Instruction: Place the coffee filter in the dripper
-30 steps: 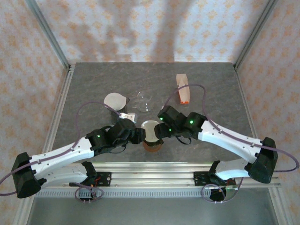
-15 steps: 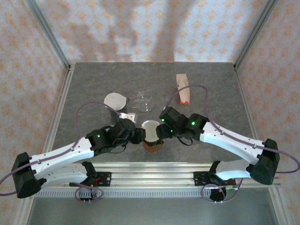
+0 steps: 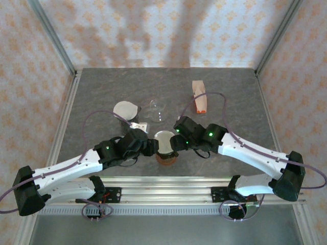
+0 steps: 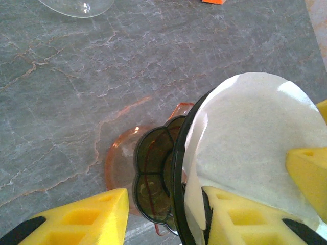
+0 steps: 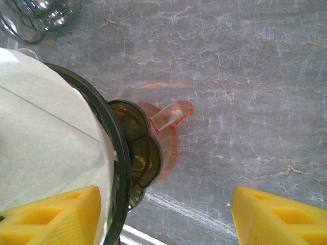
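Judging from how things sit, the main risk is the paper coming back out with the fingers. The coffee filter (image 4: 250, 138) lies inside the dripper (image 5: 134, 148), spread against its dark rim, close to the near edge of the table (image 3: 230, 92) between the 2 arms. The left gripper (image 4: 163, 214) has its jaws apart and straddles the rim, with 1 finger (image 4: 240, 219) resting on the paper inside and the other outside, apparently clear of the wall. The right gripper (image 5: 166, 209) stands wide apart across the opposite side of the rim, 1 finger (image 5: 51, 214) on the paper and the other well out over the stone. Foam pads probably cling to thin paper, so lifting either arm straight up could drag the filter off its seat or crease it. A sideways pull would instead catch the rim and could tip or slide the dripper. Whether the filter is seated right to the bottom I cannot tell, since the fingers and the paper itself hide that.
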{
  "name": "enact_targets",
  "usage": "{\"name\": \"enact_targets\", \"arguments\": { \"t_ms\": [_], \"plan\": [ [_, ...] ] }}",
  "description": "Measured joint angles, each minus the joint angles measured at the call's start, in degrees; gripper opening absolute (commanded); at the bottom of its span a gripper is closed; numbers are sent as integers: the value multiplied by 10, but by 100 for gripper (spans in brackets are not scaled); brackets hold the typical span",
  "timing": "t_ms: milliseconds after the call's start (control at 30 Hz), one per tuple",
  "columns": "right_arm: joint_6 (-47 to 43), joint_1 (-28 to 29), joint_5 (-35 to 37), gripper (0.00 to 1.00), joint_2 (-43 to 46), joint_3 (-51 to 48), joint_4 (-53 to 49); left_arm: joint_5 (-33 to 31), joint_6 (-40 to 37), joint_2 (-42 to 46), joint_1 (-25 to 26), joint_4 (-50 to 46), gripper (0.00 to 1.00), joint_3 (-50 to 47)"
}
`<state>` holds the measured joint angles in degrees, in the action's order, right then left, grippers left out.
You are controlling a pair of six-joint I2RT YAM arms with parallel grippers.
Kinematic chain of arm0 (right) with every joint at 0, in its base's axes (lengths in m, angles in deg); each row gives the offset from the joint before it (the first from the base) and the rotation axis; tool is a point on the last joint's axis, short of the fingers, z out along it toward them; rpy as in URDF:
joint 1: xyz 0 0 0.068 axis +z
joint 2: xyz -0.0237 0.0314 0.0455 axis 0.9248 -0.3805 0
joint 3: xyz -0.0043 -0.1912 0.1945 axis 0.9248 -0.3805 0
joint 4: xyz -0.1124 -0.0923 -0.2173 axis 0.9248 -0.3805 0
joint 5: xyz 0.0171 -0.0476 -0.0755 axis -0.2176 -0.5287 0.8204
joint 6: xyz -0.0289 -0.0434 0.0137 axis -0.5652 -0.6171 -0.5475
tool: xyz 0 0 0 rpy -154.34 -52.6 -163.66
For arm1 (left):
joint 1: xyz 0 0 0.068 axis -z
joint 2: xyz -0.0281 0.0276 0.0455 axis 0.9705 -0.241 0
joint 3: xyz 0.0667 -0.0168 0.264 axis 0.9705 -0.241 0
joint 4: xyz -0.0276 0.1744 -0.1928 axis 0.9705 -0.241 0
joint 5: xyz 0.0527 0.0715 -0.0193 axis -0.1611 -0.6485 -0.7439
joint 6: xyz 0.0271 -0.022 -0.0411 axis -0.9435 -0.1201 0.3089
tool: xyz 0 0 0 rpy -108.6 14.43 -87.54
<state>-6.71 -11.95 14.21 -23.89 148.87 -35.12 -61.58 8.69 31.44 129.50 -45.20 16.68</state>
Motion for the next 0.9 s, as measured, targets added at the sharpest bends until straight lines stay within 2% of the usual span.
{"name": "enact_targets", "arguments": {
  "t_ms": [467,633,900],
  "plan": [
    [17,9,-24,67,19,-9,23,2,0,-5,0,2,43,0],
    [22,9,-35,64,24,-22,23,2,0,-5,0,1,47,0],
    [26,9,-34,64,24,-25,23,2,0,-5,0,1,48,0]
  ]
}}
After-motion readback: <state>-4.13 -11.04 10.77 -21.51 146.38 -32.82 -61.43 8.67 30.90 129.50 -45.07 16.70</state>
